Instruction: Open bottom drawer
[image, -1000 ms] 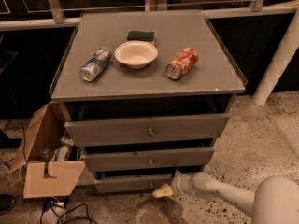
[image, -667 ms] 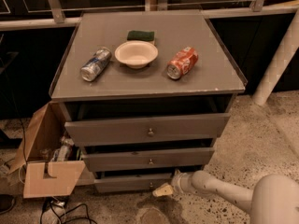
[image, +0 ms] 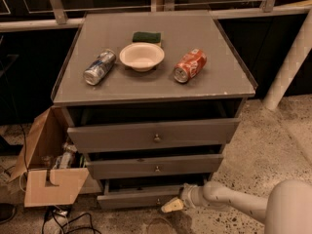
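Camera view | cabinet (image: pixel 146 87): three grey fronts stacked | bottom drawer (image: pixel 130 199): lowest, by the floor, front seems out only a little, dark gap above; most of the pull judged left | gripper (image: pixel 171 206): low at the drawer's right end, whether spread or pinching cannot be told | knob (image: pixel 158 200): just left of gripper

Pincer (image: pixel 171 206) (at bottom drawer (image: pixel 131 199)), arm (image: pixel 229 201) cropped
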`<state>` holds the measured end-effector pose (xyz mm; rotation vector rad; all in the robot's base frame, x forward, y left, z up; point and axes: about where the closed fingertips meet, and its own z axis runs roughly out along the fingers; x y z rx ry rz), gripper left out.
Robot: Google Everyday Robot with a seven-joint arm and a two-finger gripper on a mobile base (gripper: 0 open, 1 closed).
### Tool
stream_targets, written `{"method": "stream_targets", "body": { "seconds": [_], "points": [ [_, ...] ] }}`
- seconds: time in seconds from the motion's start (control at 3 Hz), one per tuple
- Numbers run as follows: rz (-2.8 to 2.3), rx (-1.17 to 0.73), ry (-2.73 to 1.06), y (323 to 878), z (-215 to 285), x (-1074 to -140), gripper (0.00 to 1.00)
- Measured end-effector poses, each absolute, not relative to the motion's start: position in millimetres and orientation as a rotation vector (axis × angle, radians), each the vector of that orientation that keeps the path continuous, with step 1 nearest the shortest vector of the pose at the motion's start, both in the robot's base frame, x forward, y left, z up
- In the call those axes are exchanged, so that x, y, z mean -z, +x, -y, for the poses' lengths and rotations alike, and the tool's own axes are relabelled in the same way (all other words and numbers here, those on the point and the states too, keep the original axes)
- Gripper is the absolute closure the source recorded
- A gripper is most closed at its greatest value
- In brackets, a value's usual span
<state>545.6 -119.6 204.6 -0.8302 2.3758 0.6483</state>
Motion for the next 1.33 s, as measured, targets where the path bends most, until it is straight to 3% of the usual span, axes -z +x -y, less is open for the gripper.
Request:
{"method": "stream_targets", "body": {
  "seconds": [0.33, 0.67, 1.33],
  "points": [
    [-2.376, -0.649, -0.83, 545.2, 119.6, -206.9, 0.0],
    [-2.412, -0.699, -0.792, 496.7, 134.5, -213.7, 0.0],
    [-2.382, -0.726, -0.777, 498.7, 141.9, -245.6, 0.0]
  ]
}}
